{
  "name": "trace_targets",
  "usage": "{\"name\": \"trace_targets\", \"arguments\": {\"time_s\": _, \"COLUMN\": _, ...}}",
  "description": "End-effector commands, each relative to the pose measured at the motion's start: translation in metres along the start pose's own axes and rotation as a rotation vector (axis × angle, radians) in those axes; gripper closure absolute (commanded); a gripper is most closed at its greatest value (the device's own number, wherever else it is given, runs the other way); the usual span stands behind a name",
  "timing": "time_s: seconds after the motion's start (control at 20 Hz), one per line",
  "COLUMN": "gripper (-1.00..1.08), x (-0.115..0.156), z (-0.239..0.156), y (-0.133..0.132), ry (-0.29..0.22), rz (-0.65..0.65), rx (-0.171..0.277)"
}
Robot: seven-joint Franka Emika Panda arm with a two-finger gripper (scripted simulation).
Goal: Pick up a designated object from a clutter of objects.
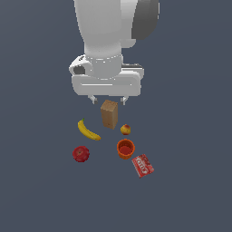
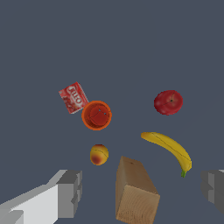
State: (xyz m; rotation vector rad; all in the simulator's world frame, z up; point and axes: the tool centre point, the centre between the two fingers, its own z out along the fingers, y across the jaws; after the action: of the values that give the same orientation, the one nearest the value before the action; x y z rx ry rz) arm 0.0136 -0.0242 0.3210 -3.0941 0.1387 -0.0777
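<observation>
A white Panda arm is hanging above a scattering of items on a dark grey surface (image 1: 41, 190), its gripper (image 1: 108, 99) spread wide with nothing between the jaws. In the exterior view the two short fingertips are showing just above the top of the tan-brown box (image 1: 109, 113), which is standing upright at the far side of the group. The wrist view is showing both grey fingers (image 2: 70, 192) well apart, one on each side of the box, with no contact visible.

The banana (image 1: 88, 130), curved and yellow, is lying flat on the surface to the exterior view's left of the box, near it but apart from it. The red apple (image 1: 80, 153) is sitting nearer the camera than the banana, apart from it. On the exterior view's right of the box, the small yellow-red fruit (image 1: 126, 129) is resting just beside the box's base. Nearer still, the orange-red cup (image 1: 125, 148) is standing upright with its mouth open upward, and the flat red packet (image 1: 142, 165) is lying just beside it, toward the exterior view's right.
</observation>
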Motion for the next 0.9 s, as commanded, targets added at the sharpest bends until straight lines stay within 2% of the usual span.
{"name": "trace_targets", "arguments": {"time_s": 0.0, "gripper": -0.92, "x": 0.0, "z": 0.0, "y": 0.0, "ry": 0.0, "rz": 0.0, "rx": 0.0}}
{"name": "trace_targets", "arguments": {"time_s": 0.5, "gripper": -0.92, "x": 0.002, "z": -0.009, "y": -0.012, "ry": 0.024, "rz": -0.06, "rx": -0.03}}
{"name": "trace_targets", "arguments": {"time_s": 0.85, "gripper": -0.92, "x": 0.002, "z": -0.006, "y": -0.01, "ry": 0.022, "rz": -0.066, "rx": -0.029}}
